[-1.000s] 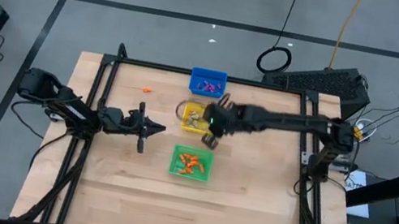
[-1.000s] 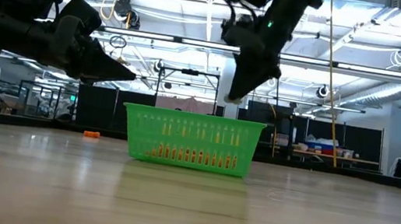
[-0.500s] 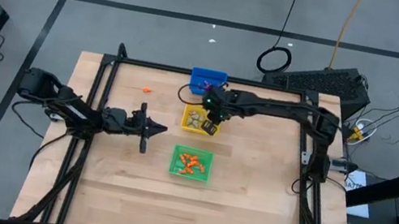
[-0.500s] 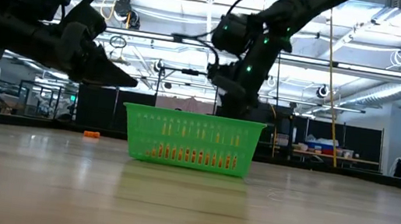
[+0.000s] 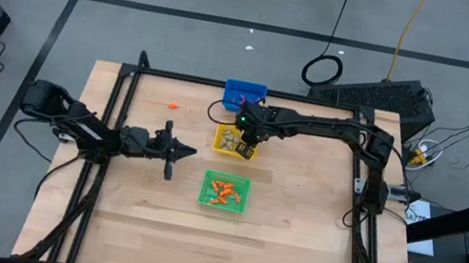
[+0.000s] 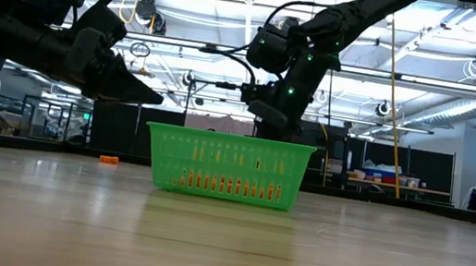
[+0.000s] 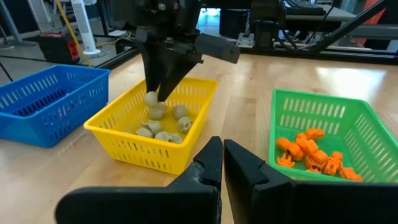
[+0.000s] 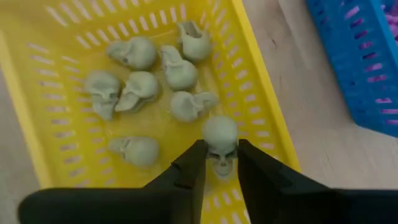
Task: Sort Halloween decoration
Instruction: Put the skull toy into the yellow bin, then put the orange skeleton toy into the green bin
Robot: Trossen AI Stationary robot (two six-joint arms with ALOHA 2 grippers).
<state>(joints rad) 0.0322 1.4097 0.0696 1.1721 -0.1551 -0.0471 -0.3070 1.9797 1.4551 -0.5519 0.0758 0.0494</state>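
R pincer [image 8: 216, 163] pinching one pale skull [image 8: 219, 137] betw fingertips, hanging over yellow bin [image 8: 37, 155], nr the wall on the blue-bin side. Skull sits above the bin floor; whether it touches, can't tell.

Risks, my guess: skull is round & held only at its lower part, so it may roll out sideways on release. Drop point is close to the rim; a bounce could carry it over toward blue bin [image 8: 367, 68] w/ purple bits. Fingers could also nudge the other skulls [image 8: 134, 87] heaped mid-bin, or catch the slotted wall on the way up.

Room: bin walls close on both sides of me, so straight up is the clean exit. Above the bins it's open air. Green bin [image 5: 225, 192] w/ orange pieces is nr, table-front side. One orange stray [image 5: 172, 105] lies on bare table [image 5: 291, 248], well apart. L pincer [image 7: 222, 163] pressed nearly together, empty, waits beside the bins.
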